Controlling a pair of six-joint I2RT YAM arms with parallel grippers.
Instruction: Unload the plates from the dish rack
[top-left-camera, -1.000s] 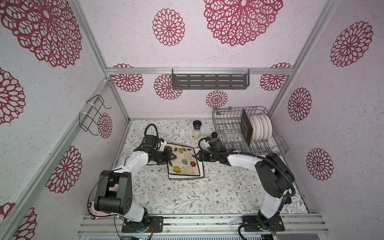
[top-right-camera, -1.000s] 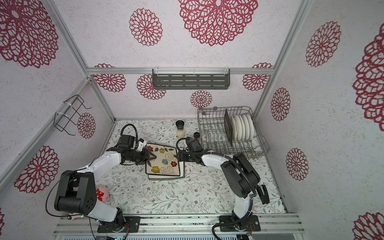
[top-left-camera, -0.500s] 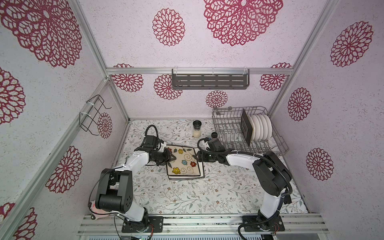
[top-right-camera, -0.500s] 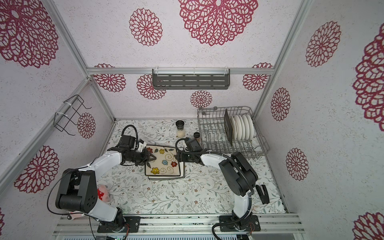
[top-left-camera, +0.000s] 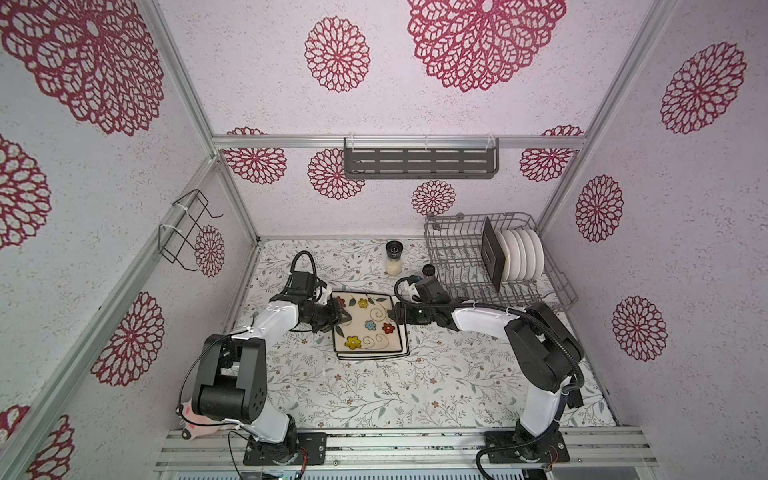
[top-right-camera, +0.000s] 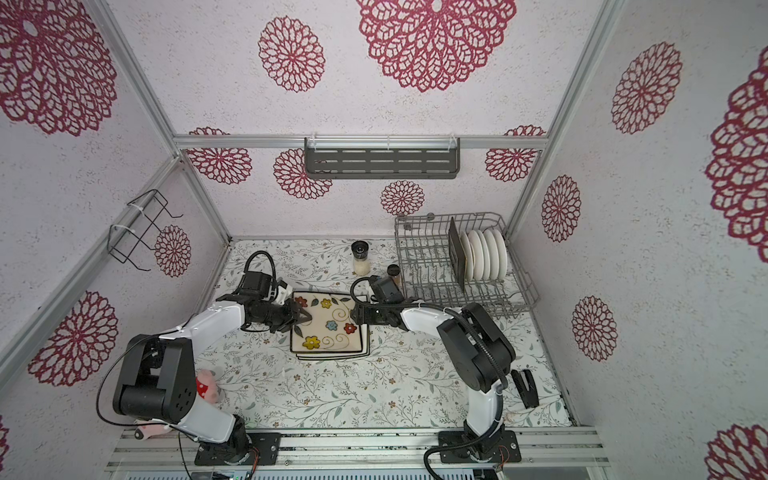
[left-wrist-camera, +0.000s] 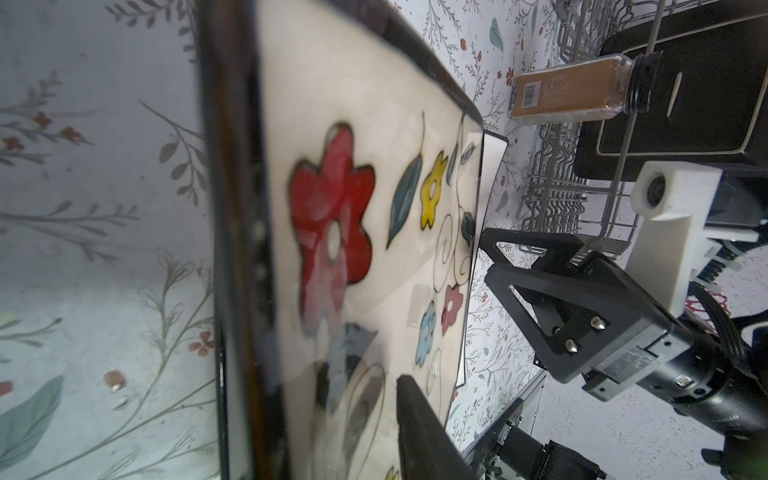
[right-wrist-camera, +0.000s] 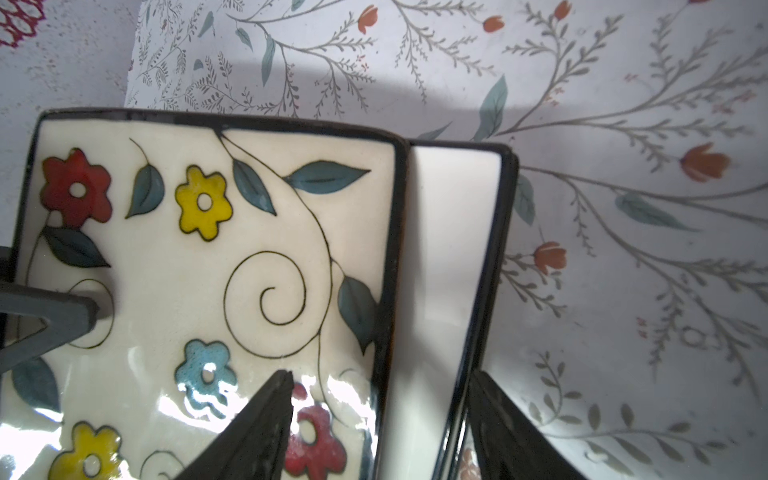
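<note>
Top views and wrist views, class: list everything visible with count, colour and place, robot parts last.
table: one, floral covering, underneath everything
dish rack: one, grey wire, back right
black plate: one, black, upright in the rack
white plates: about five, white, upright beside it
flowered plates: stack of at least two, cream, dark-rimmed, mid-table
pale spice jar: one, black lid, at the back
brown spice jar: one, black lid, beside the rack
slotted shelf: one, dark grey, back wall
wire holder: one, black, left wall
soft toy: one, pink and red, by left arm's base
left gripper: one, black, stack's left edge
right gripper: one, black, open, stack's right edge
</note>
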